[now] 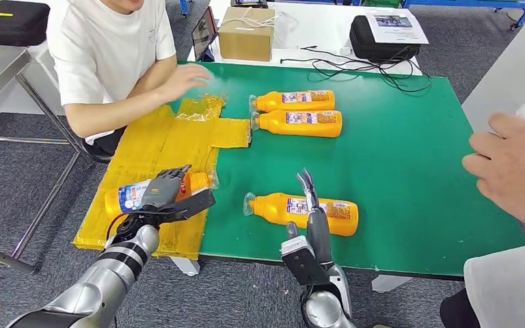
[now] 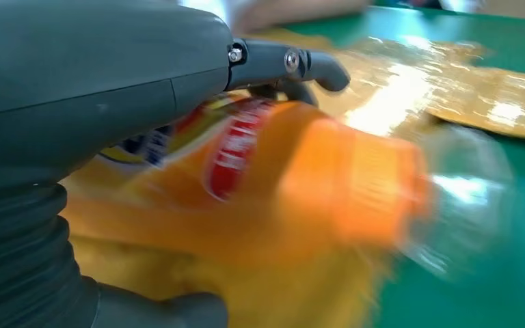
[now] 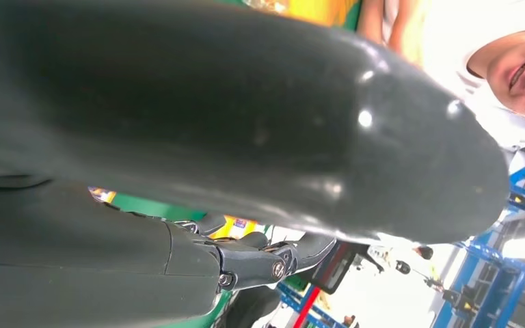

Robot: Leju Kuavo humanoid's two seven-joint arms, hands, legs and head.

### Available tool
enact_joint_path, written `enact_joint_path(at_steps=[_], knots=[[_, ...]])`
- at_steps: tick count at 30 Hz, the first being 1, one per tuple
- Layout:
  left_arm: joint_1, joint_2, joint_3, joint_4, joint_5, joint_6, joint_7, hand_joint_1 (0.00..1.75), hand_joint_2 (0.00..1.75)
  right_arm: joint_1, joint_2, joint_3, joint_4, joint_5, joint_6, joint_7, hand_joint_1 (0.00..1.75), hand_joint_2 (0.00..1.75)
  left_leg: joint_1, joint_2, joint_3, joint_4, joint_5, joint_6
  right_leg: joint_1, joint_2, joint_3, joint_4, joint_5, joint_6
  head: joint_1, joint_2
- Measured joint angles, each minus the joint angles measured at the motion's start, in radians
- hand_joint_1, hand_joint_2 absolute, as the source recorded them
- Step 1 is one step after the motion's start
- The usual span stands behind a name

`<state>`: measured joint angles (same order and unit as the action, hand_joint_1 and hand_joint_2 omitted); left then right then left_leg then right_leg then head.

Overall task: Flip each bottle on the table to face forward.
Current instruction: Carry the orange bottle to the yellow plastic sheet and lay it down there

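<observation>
My left hand (image 1: 167, 193) clamps fingers over the orange bottle (image 1: 128, 197); my right hand (image 1: 312, 225) hovers, fingers apart, above another bottle (image 1: 338, 212).

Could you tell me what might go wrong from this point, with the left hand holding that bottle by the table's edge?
1. The left hand grips a bottle over the yellow taped strip near the table's front edge; a slip could send it to the floor.
2. A person's hand hovers over the table nearby and might be struck.
3. The right hand sits beside the nearest bottle and could nudge it.
</observation>
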<state>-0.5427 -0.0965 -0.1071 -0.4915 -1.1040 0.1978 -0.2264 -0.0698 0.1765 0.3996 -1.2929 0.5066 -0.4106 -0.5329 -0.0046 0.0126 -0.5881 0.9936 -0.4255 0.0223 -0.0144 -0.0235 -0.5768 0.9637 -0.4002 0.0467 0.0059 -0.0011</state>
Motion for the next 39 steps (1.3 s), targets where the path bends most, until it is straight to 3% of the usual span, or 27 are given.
enact_joint_path(at_steps=[3,6,9,12,14,17,20,24,28,31,36,39], knots=[[0.012,-0.017,0.000,-0.044,0.201,-0.107,-0.123,0.00,1.75,-0.006,0.001,0.000,0.012,-0.006,0.004,-0.006,0.00,0.00,-0.001,-0.003,0.001,0.000,0.001,0.001,-0.001,-0.003,0.001,0.000,0.000,0.000,0.000,0.000],[0.091,-0.047,-0.001,-0.188,0.499,-0.196,-0.239,0.00,1.75,-0.006,0.001,0.000,0.024,-0.006,-0.001,-0.018,0.00,0.00,-0.001,-0.003,-0.002,0.000,0.001,0.001,-0.002,-0.004,-0.001,0.000,0.000,0.001,0.000,0.000],[0.149,-0.061,-0.050,-0.317,0.525,-0.110,-0.190,0.00,1.75,-0.005,0.000,-0.001,0.032,-0.002,-0.006,-0.025,0.00,0.00,-0.002,0.000,-0.005,0.000,0.001,0.002,-0.002,-0.003,-0.004,0.000,0.001,0.001,0.000,0.000],[0.160,-0.049,-0.107,-0.366,0.436,0.008,-0.152,0.00,1.75,-0.001,0.000,-0.002,0.034,0.006,-0.010,-0.025,0.00,0.00,-0.002,0.000,-0.005,0.001,0.001,0.001,-0.002,-0.003,-0.005,0.000,0.001,0.001,0.000,0.000],[0.168,-0.040,-0.140,-0.379,0.407,0.030,-0.147,0.00,1.75,0.003,0.000,-0.002,0.034,0.015,-0.011,-0.024,0.00,0.00,-0.001,-0.001,-0.006,0.001,0.001,0.001,-0.001,-0.003,-0.006,0.000,0.001,0.001,0.000,0.000],[0.198,-0.034,-0.169,-0.409,0.438,0.032,-0.187,0.00,1.75,0.011,-0.001,-0.003,0.034,0.037,-0.026,-0.023,0.00,0.00,0.000,0.001,-0.007,0.000,0.001,0.001,0.000,-0.001,-0.007,0.000,0.001,0.001,0.000,0.000],[0.241,-0.044,-0.171,-0.491,0.594,0.043,-0.292,0.00,1.75,0.019,-0.004,-0.004,0.034,0.119,-0.089,-0.017,0.00,0.00,-0.001,0.002,-0.009,0.000,0.001,0.001,0.000,0.000,-0.010,0.000,0.001,0.001,0.000,0.000],[0.302,-0.080,-0.149,-0.659,0.888,-0.009,-0.360,0.00,1.75,0.018,-0.016,0.002,0.034,0.249,-0.190,0.012,0.00,1.75,-0.001,0.001,-0.011,0.001,0.001,0.001,0.000,0.000,-0.011,0.000,0.001,0.001,0.000,0.000],[0.363,-0.110,-0.109,-0.821,1.173,-0.072,-0.377,0.00,1.75,0.011,-0.033,0.001,0.040,0.340,-0.264,0.062,0.00,1.75,-0.001,0.001,-0.011,0.000,0.001,0.001,0.000,0.000,-0.011,0.000,0.001,0.001,0.000,0.000],[0.433,-0.115,-0.079,-0.951,1.271,-0.098,-0.378,0.00,1.75,0.011,-0.059,-0.013,0.047,0.506,-0.279,0.164,0.00,1.75,-0.001,0.002,-0.011,0.000,0.001,0.001,0.000,0.000,-0.012,0.000,0.001,0.001,0.000,0.000],[0.615,-0.121,-0.067,-1.178,1.255,-0.120,-0.395,0.00,1.75,0.031,-0.148,-0.074,0.063,0.709,-0.228,0.375,0.00,1.75,-0.001,0.001,-0.012,0.000,-0.001,0.002,-0.001,0.000,-0.012,-0.001,0.000,0.001,0.000,0.000],[0.705,-0.122,-0.082,-1.257,1.198,-0.089,-0.387,0.00,1.75,0.049,-0.194,-0.131,0.066,0.734,-0.162,0.421,0.00,1.75,-0.003,0.001,-0.013,0.000,-0.002,0.003,-0.002,0.000,-0.013,-0.001,-0.002,0.003,0.000,0.000]])
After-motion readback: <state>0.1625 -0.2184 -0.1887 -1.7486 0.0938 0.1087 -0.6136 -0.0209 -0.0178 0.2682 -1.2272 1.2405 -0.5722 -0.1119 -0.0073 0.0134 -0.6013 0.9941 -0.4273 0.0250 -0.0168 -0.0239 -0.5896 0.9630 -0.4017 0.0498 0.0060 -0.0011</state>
